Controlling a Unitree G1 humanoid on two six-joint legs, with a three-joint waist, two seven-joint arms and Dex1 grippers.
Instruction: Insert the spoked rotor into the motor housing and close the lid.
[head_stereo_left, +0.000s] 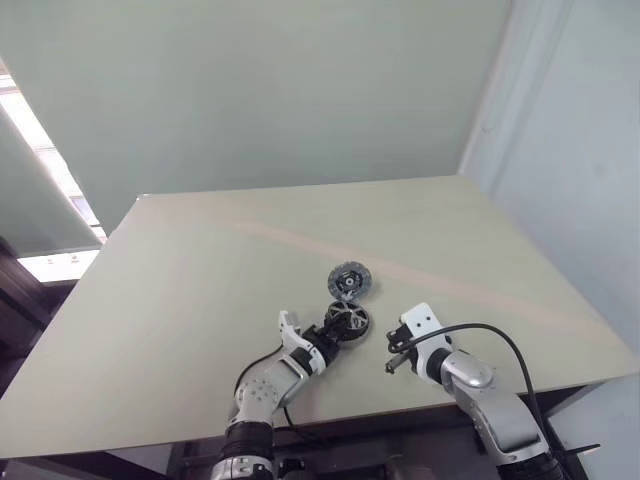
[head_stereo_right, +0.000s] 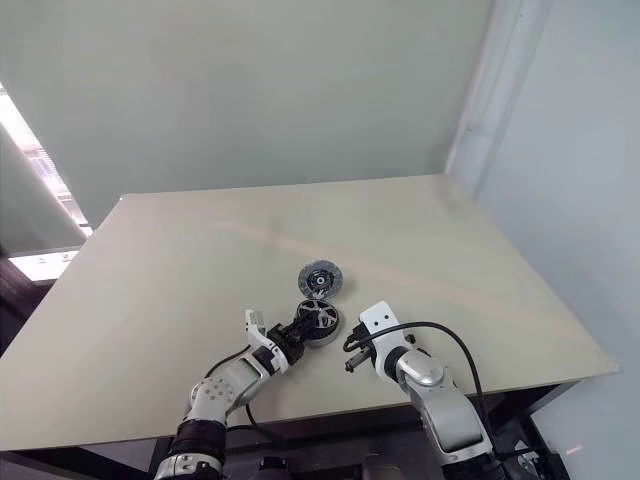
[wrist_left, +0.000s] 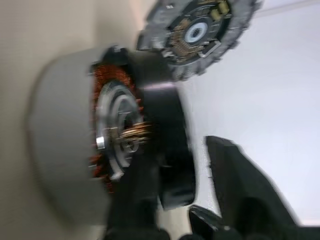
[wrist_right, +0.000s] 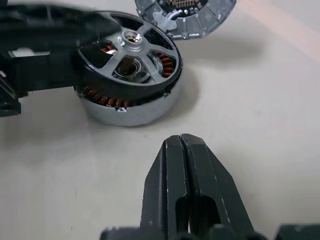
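The small shiny silver spoked rotor (wrist_right: 131, 55) is sitting on top of the round light-grey motor housing with its ring of copper-coloured windings (wrist_right: 125, 97), near the front middle of the pale beige table (head_stereo_left: 200, 280), but the insertion step is not yet done. The left gripper (head_stereo_left: 327, 337) is reaching in from the left at the housing's side, one black finger (wrist_left: 240, 180) standing clear of the rim and the other lying against the rotor's dark rim; its jaws are parted and whether they are gripping the rotor cannot be told. The flat round grey metal lid (head_stereo_left: 349, 281) is lying just beyond the housing, on its far side, almost touching it. The right gripper (head_stereo_left: 391, 357) is hovering just right of the housing with its fingers pressed together and holding nothing. Judging from this, the next move calls for setting the rotor squarely down into place while the housing is being steadied.
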